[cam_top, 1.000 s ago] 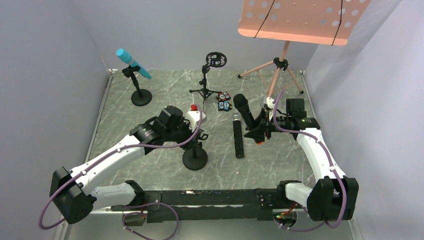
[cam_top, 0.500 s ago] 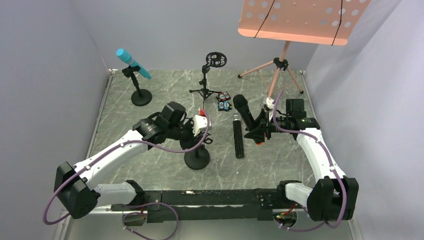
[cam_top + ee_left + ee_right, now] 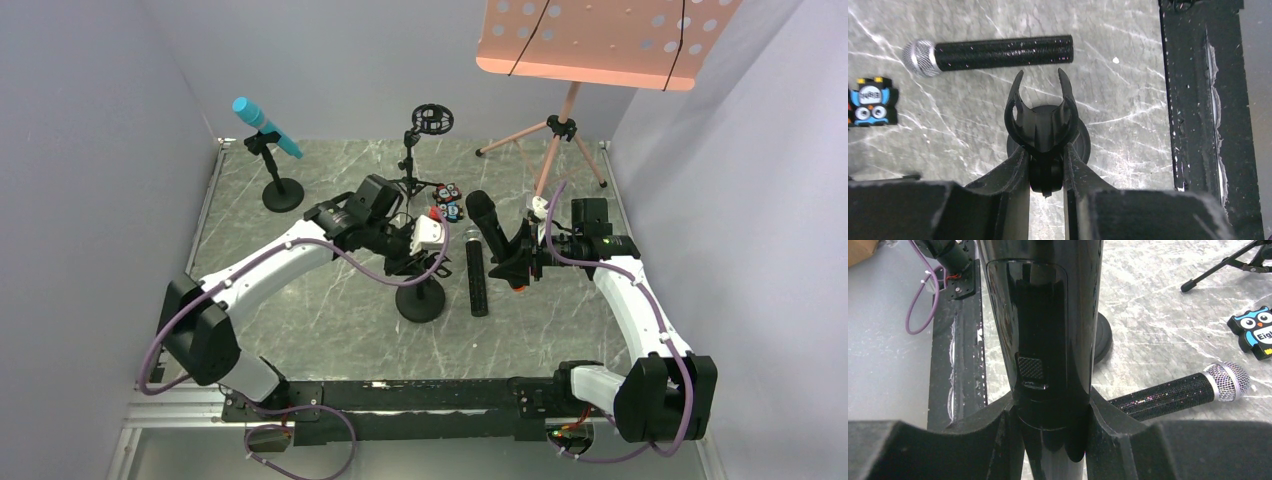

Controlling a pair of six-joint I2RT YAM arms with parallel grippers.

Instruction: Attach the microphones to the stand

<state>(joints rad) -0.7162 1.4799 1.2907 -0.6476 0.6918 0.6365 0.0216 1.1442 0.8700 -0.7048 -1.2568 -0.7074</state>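
The left gripper (image 3: 1044,161) is clamped on the neck of the stand (image 3: 420,302), just below its forked clip (image 3: 1040,117). The right gripper (image 3: 1050,412) grasps the black microphone (image 3: 487,222) near its lower end. The clip lies just left of that microphone. The microphone's long axis tilts up and away, with the head towards the far left. The right arm is therefore the nearer one to lay the body into the fork. The silver-headed microphone (image 3: 477,280) lies on the table (image 3: 300,300) between them, pointing near to far. The blue microphone (image 3: 266,126) sits on the far-left stand (image 3: 281,190).
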